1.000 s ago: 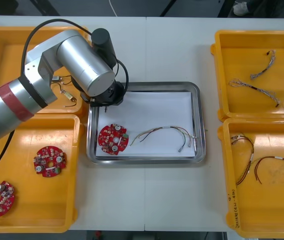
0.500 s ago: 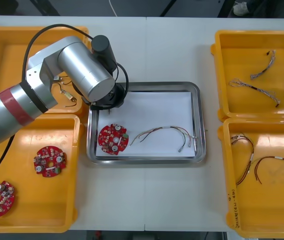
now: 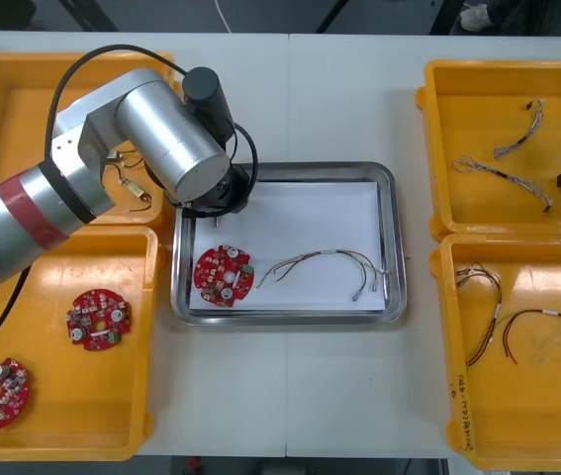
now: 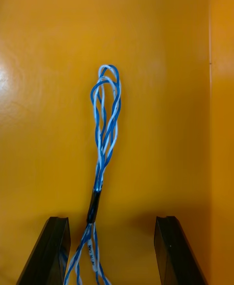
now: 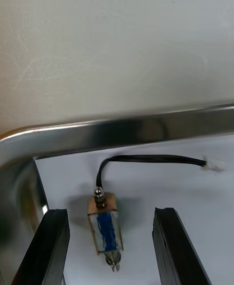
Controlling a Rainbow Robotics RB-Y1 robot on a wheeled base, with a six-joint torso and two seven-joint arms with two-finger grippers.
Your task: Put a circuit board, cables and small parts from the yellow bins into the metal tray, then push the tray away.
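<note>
Now the left claw [image 5: 111,212] hung wide open, the small metal part [image 5: 103,229] lying between its fingers [image 5: 52,248] in the metal tray [image 5: 126,130]. A finger could catch its black wire [image 5: 146,157] and drag it out. The right claw [image 4: 111,219] gaped around a blue and white cable [image 4: 106,119].

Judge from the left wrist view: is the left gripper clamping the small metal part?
No: the left gripper stands open, the small metal part lying free in the metal tray.

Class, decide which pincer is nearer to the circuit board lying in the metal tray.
Left. The left pincer is over the metal tray's far left corner, just beyond the circuit board; the right pincer is far off, over the far right yellow bin.
</note>
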